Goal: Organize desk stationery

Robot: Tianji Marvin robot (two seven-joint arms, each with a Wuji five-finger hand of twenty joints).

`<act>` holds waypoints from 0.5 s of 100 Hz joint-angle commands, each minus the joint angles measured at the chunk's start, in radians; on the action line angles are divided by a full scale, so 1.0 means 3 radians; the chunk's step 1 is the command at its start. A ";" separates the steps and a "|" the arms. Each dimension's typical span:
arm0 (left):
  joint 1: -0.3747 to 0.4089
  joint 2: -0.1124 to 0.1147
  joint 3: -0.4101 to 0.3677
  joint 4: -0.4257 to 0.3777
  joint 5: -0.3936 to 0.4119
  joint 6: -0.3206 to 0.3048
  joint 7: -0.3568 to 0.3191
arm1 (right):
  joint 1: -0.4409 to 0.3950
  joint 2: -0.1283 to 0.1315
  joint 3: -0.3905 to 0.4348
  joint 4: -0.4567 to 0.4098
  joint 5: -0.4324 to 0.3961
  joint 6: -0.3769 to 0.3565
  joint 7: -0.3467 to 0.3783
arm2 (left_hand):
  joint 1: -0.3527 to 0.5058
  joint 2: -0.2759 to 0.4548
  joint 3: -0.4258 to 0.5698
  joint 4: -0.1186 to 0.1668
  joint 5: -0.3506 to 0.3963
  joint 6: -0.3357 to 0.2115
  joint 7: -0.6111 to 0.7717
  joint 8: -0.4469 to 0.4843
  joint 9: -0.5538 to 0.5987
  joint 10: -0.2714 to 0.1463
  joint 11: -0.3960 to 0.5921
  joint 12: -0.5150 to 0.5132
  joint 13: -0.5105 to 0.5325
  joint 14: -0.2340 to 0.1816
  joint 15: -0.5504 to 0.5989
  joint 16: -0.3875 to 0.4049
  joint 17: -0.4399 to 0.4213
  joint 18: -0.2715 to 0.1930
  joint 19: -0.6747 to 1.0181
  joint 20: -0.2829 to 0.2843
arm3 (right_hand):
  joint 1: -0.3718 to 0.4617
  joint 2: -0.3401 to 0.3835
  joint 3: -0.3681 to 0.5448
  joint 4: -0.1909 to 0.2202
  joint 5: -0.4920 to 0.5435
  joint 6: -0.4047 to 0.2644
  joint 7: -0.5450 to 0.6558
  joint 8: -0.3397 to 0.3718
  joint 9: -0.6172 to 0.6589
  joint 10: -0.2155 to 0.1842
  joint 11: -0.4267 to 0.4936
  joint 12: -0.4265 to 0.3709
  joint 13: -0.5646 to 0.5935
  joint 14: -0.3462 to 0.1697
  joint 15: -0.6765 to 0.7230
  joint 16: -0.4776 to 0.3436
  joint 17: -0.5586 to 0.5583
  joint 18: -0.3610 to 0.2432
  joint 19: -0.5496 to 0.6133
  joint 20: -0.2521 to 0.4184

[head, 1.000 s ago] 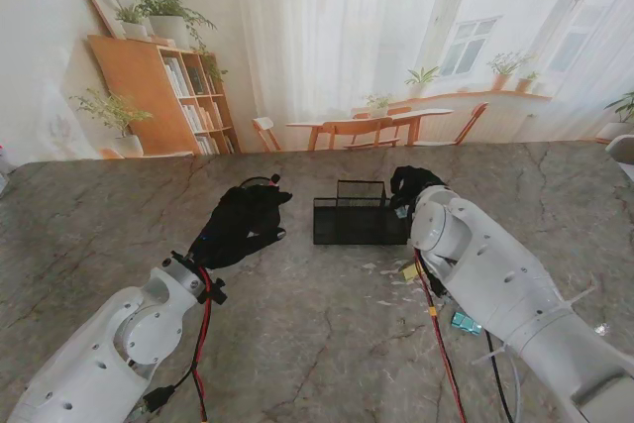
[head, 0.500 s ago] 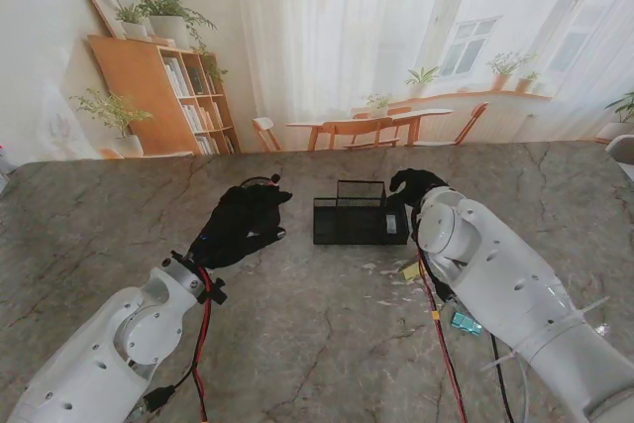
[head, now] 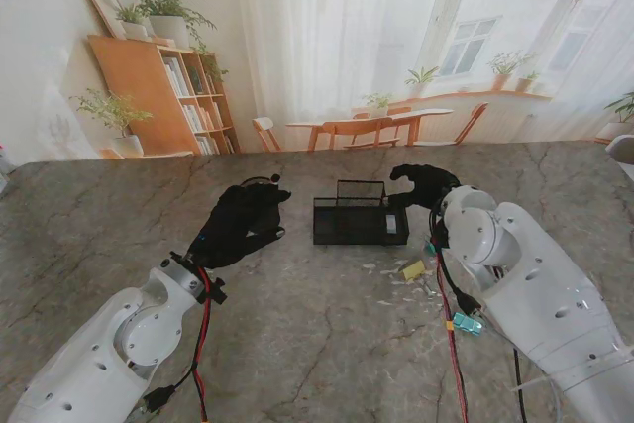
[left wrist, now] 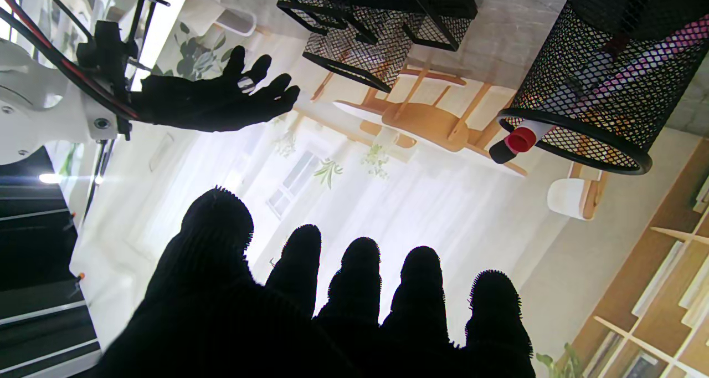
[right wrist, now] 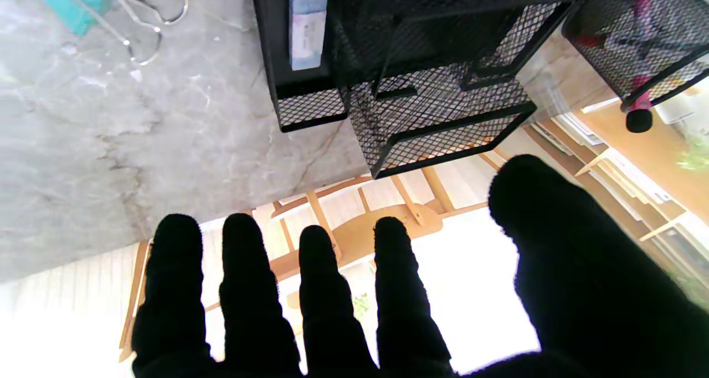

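Note:
A black mesh desk organizer [head: 347,221] stands mid-table. In its right end compartment lies a white-and-blue eraser [head: 390,224], which the right wrist view shows as well [right wrist: 306,30]. My right hand [head: 424,185] hovers open just right of the organizer, fingers spread and holding nothing. My left hand [head: 241,222] is open to the organizer's left and hides a round mesh pen cup. The left wrist view shows that pen cup [left wrist: 598,84] with markers inside, a red-capped marker [left wrist: 518,139] sticking out, apart from my fingers [left wrist: 360,289].
A yellow scrap [head: 412,269] and small paper bits lie nearer to me than the organizer, beside my right forearm. A teal binder clip [head: 466,322] lies nearer still, and another, beside the organizer, shows in the right wrist view. The marble table [head: 297,344] spreads around.
My right hand has risen from the organizer's end compartment, and the eraser now lies inside. The left arm has not moved.

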 commanded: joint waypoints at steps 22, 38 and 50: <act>0.0035 -0.0020 -0.0008 -0.0012 -0.0014 -0.0035 0.0040 | -0.0507 0.0148 0.0428 -0.0229 -0.0917 -0.0667 0.0023 | 0.0111 0.0239 -0.0092 -0.0402 0.0041 -0.0009 0.0017 0.0055 0.0038 0.0016 0.0002 0.0018 0.0040 -0.0044 0.0021 0.0026 -0.0041 -0.0091 -0.0005 -0.0034 | -0.0190 0.0273 -0.0465 -0.0112 -0.0132 0.0295 0.0037 0.0037 -0.0057 0.0047 0.0051 0.0072 -0.0043 -0.0072 0.0113 0.0078 0.0001 -0.0112 0.0131 0.0004; 0.0038 -0.0021 -0.0010 -0.0013 -0.0012 -0.0046 0.0047 | -0.0682 0.0189 0.0539 -0.0235 -0.1277 -0.0835 0.0031 | 0.0109 0.0238 -0.0092 -0.0402 0.0045 -0.0010 0.0018 0.0056 0.0040 0.0016 0.0003 0.0019 0.0041 -0.0047 0.0021 0.0027 -0.0041 -0.0088 -0.0006 -0.0032 | -0.0168 0.0253 -0.0514 -0.0114 -0.0257 0.0631 0.0017 0.0095 -0.0119 0.0079 0.0128 0.0167 -0.0082 -0.0081 0.0311 0.0101 0.0017 -0.0120 0.0238 -0.0037; 0.0040 -0.0021 -0.0010 -0.0015 -0.0012 -0.0044 0.0046 | -0.0746 0.0211 0.0527 -0.0201 -0.1437 -0.0862 0.0081 | 0.0115 0.0240 -0.0089 -0.0401 0.0045 -0.0004 0.0018 0.0056 0.0041 0.0017 0.0003 0.0019 0.0044 -0.0045 0.0022 0.0027 -0.0039 -0.0091 -0.0005 -0.0031 | -0.0169 0.0278 -0.0520 -0.0104 -0.0385 0.0790 -0.0002 0.0172 -0.0196 0.0134 0.0163 0.0248 -0.0112 -0.0061 0.0402 0.0093 0.0028 -0.0112 0.0291 -0.0070</act>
